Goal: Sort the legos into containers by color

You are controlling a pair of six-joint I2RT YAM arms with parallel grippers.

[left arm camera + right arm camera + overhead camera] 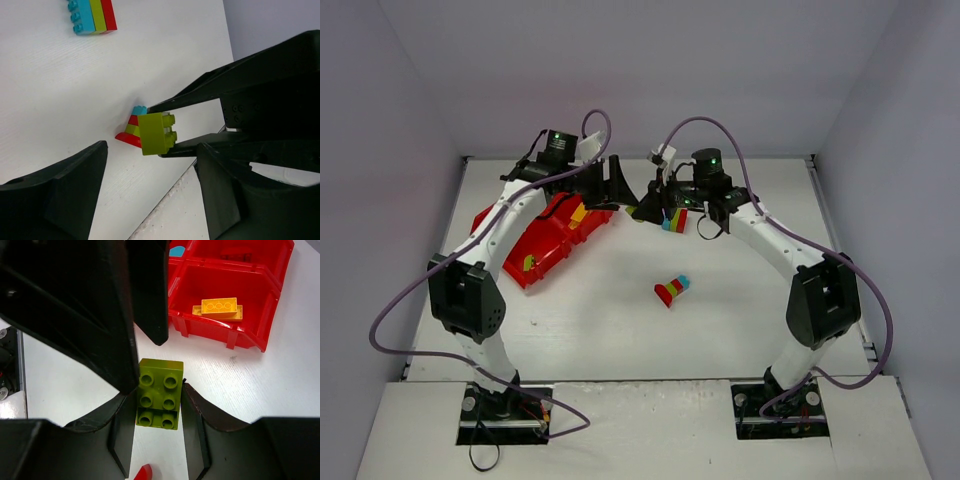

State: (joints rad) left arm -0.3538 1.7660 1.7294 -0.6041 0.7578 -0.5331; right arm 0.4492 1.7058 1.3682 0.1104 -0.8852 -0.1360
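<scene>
My right gripper (156, 405) is shut on a lime green lego (161, 375), held above the table just right of the red tray (225, 332). My left gripper (151, 161) is open, its fingers (60, 195) wide apart around the brick's far end. I cannot tell if they touch it. In the top view the two grippers meet at the back centre, left (618, 185) facing right (650, 210). Two yellow legos (218, 307) lie in one tray compartment. A teal one (176, 250) shows in another.
A red-lime-teal stack (671, 290) lies on the table centre. A second multicolour stack (674, 220) sits under the right wrist. The tray (545, 245) lies at the back left under the left arm. Grey walls enclose the table on three sides.
</scene>
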